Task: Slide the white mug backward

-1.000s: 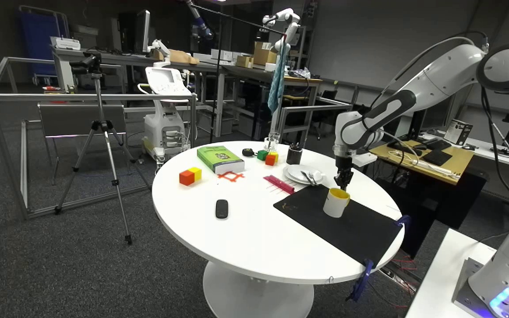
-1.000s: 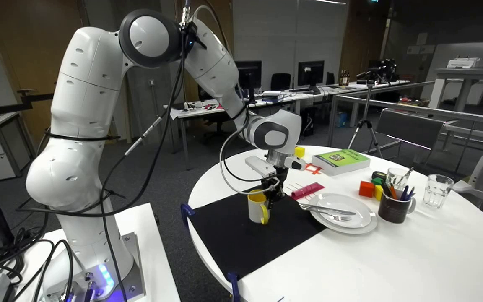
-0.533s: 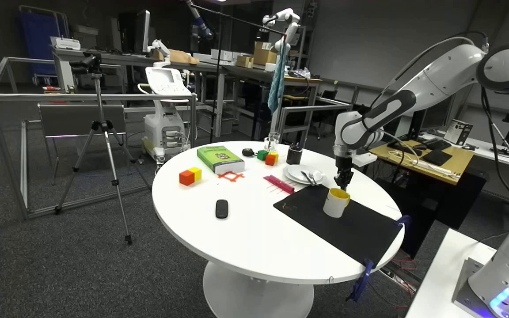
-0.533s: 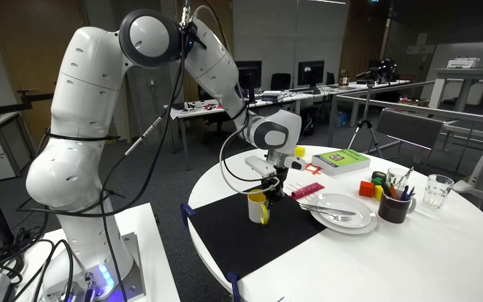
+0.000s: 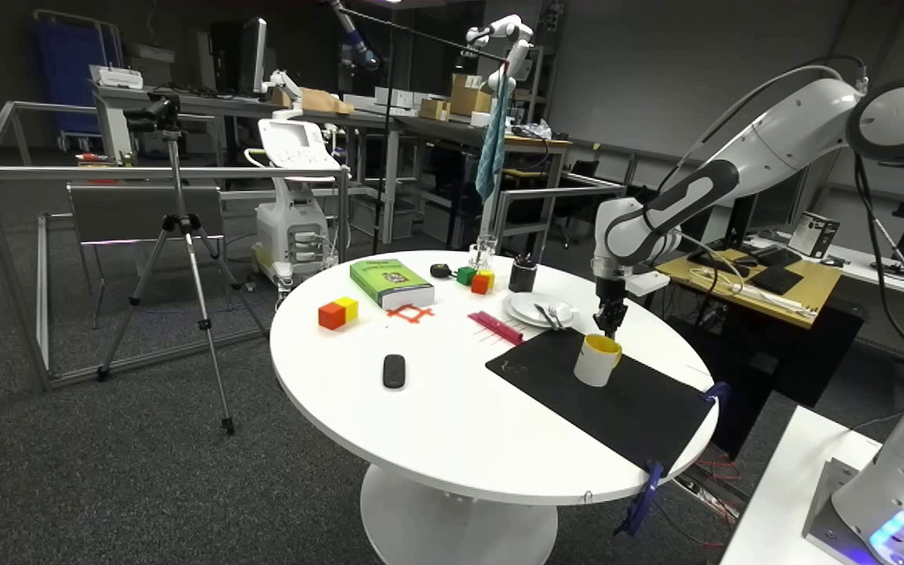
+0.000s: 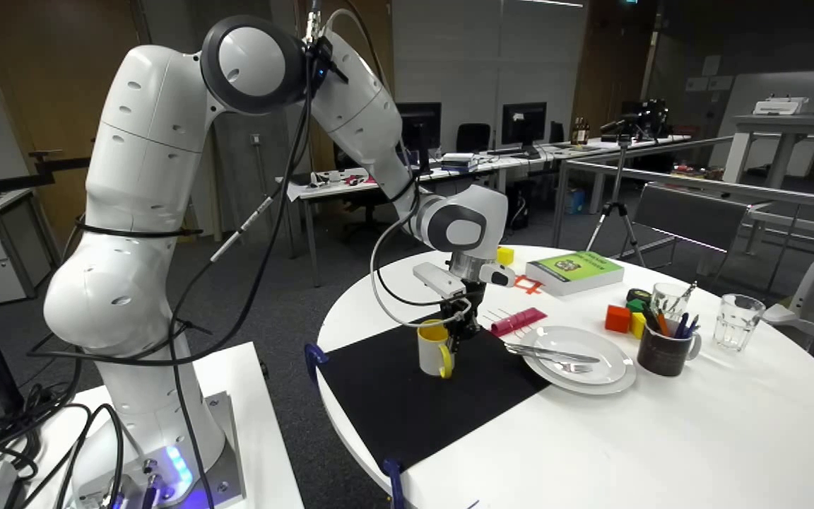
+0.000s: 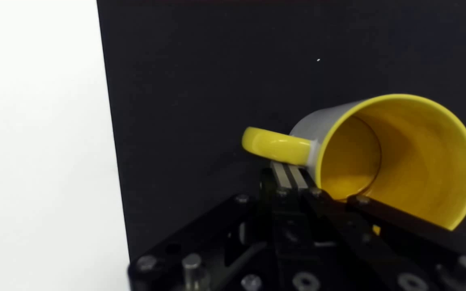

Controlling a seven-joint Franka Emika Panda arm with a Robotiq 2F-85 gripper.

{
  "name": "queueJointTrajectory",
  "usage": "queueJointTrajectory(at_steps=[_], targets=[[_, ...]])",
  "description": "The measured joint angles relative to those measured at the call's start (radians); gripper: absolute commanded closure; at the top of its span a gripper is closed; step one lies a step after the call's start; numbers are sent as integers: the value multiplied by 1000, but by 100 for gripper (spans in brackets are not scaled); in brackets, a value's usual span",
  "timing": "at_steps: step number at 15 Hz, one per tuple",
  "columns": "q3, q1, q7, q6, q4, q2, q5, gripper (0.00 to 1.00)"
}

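Note:
The white mug (image 5: 595, 365) stands upright on the black mat (image 5: 625, 416) in an exterior view. It has a yellow inside and a yellow handle, and also shows in an exterior view (image 6: 429, 353). In the wrist view the mug (image 7: 423, 153) is at the right, with its handle (image 7: 273, 144) pointing left. My gripper (image 7: 289, 171) has its fingers together, with only a thin dark line between the pads (image 7: 282, 177). The fingertips are low, right beside the handle and the mug's wall, and partly hidden by the handle. I cannot tell whether they touch it. Nothing is between the fingers.
White plates (image 6: 615, 382) with cutlery lie beside the mat. A pink strip (image 6: 516, 322), a green book (image 6: 576, 272), colored cubes (image 6: 617, 318), a dark pen mug (image 6: 665, 351) and glasses (image 6: 739, 322) stand on the round table. Blue clamps (image 5: 642, 498) hold the mat's edge.

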Motion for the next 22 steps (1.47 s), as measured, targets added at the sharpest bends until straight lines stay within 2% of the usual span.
queueJointTrajectory(at_steps=[12,18,22], targets=[[1,0,-1,7,15,0,2,100],[7,0,-1,151,14,0,8,100],[24,-3,-1,221,13,0,61,100]])
